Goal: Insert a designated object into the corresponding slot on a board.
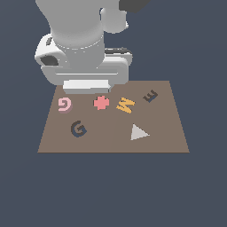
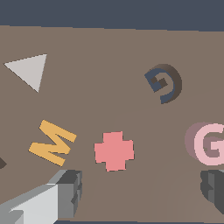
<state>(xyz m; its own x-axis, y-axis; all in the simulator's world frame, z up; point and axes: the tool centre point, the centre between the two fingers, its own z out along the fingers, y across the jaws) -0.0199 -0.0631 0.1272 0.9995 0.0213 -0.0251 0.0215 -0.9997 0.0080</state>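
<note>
While nothing is held, gripper (image 2: 140, 192) is seen spread wide above board (image 1: 164, 144). Pink G (image 1: 64, 104), left-centre of exterior frame, must be straddled first; red cross (image 1: 101, 103) beside avoided. Dark G slot (image 1: 78, 129) waits just below.

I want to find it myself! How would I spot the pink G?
Look at the brown board. Along the edge under the robot, the pink G lies at the exterior view's left end, beside a redder cross. It is pale and curly; the other G is dark.

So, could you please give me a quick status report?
Hand open, empty. Pale-pink G piece on brown board, outside dark G slot. Nothing in the way.
</note>
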